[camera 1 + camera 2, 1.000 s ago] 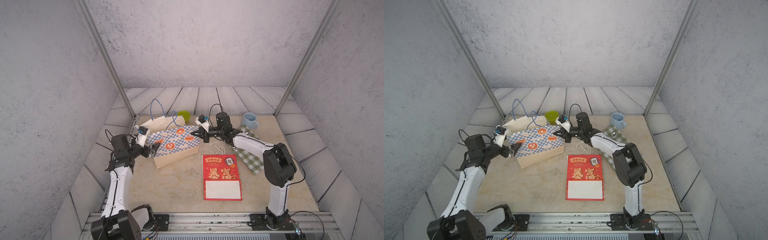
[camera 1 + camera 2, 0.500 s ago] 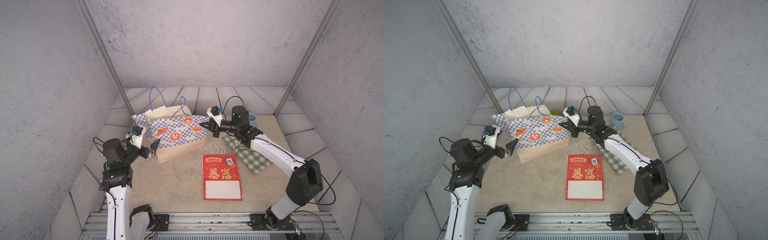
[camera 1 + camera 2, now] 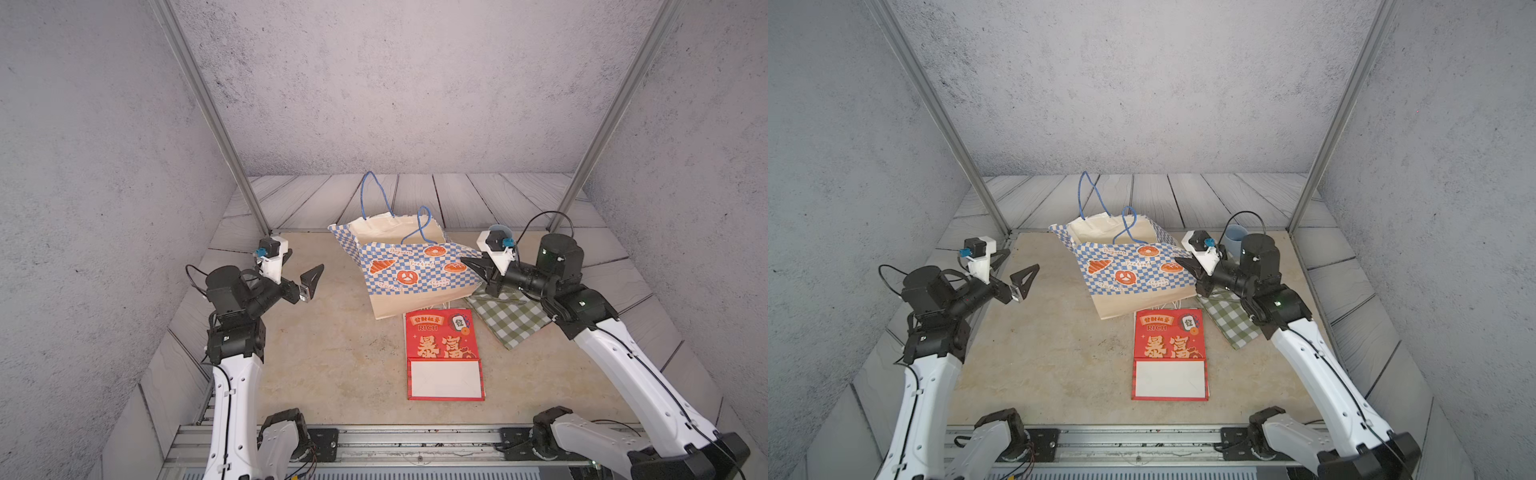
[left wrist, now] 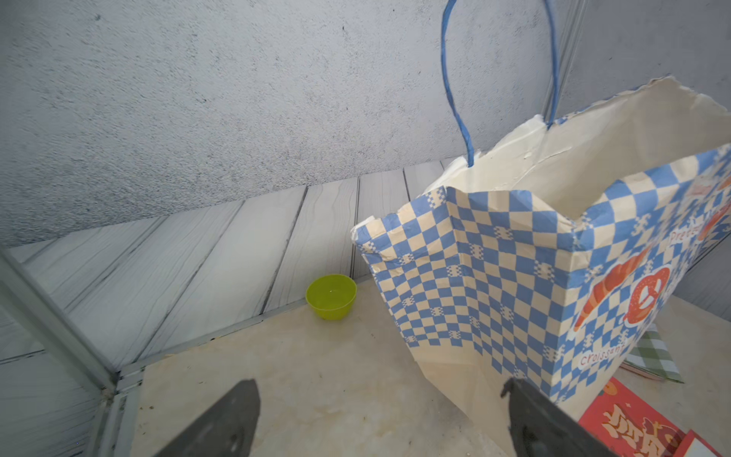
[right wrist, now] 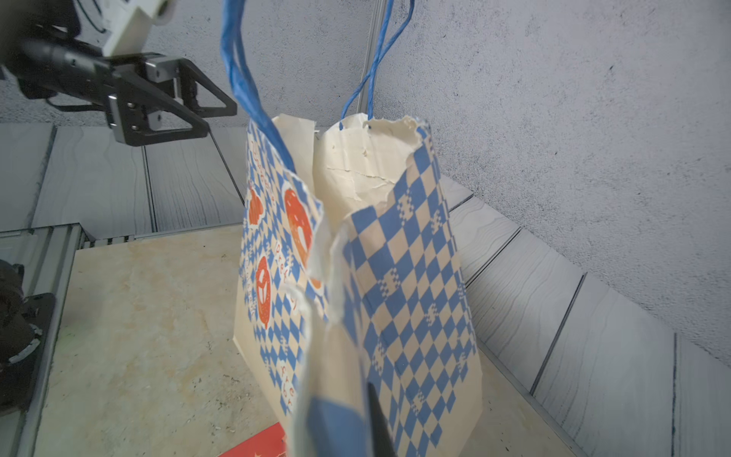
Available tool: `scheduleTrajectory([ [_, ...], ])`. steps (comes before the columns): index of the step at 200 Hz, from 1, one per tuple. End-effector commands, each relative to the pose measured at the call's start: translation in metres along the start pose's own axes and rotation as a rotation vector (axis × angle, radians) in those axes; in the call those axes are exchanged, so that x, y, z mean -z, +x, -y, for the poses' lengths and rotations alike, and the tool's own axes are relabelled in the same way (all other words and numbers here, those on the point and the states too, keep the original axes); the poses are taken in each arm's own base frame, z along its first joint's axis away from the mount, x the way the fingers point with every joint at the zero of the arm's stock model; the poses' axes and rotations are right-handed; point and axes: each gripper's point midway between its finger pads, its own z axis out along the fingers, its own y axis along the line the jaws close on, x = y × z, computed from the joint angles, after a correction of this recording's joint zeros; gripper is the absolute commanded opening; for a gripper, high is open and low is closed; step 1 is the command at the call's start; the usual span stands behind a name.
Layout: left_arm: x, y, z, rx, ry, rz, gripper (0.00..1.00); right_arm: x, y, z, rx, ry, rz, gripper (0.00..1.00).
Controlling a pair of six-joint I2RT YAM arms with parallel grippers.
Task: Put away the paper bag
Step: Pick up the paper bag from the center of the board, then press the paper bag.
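checkered bag (image 3: 409, 272) "Pretzel", red bag (image 3: 441, 345) "RICH"

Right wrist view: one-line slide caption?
Shut right gripper pinches the checkered paper bag by its edge; open left gripper hovers clear.

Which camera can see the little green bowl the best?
The left wrist view. There the green bowl sits in plain sight on the table, by its back edge, near the checkered paper bag. Neither top view shows it; the bag probably hides it. The right wrist view misses it too.
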Motion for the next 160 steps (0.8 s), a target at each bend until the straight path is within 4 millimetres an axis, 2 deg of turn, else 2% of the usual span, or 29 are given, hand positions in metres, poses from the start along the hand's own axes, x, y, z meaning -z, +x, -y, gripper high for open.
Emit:
scheduleTrajectory([
  [1, -0.018, -0.009, 0.027, -0.005, 0.226, 0.028, 0.99, 0.020, 0.000, -0.014, 0.017, -0.005, -0.035, 0.00],
  [28, -0.033, 0.000, 0.056, -0.029, 0.457, 0.003, 0.99, 0.036, -0.008, -0.020, 0.026, 0.011, -0.030, 0.00],
  [47, -0.038, 0.002, 0.068, -0.077, 0.530, 0.016, 0.99, 0.043, -0.013, -0.022, 0.032, 0.025, -0.023, 0.00],
  [86, -0.031, -0.006, 0.099, -0.066, 0.690, 0.008, 1.00, 0.044, -0.022, -0.021, 0.026, 0.032, 0.005, 0.00],
  [113, -0.031, -0.005, 0.106, -0.059, 0.721, 0.011, 0.90, 0.042, -0.024, -0.018, 0.013, 0.036, 0.023, 0.00],
  [139, -0.039, 0.004, 0.108, -0.057, 0.704, -0.014, 0.71, 0.040, -0.022, -0.018, -0.008, 0.036, 0.030, 0.00],
  [160, -0.047, 0.018, 0.104, -0.065, 0.662, -0.042, 0.68, 0.038, -0.014, -0.020, -0.021, 0.035, 0.023, 0.00],
])
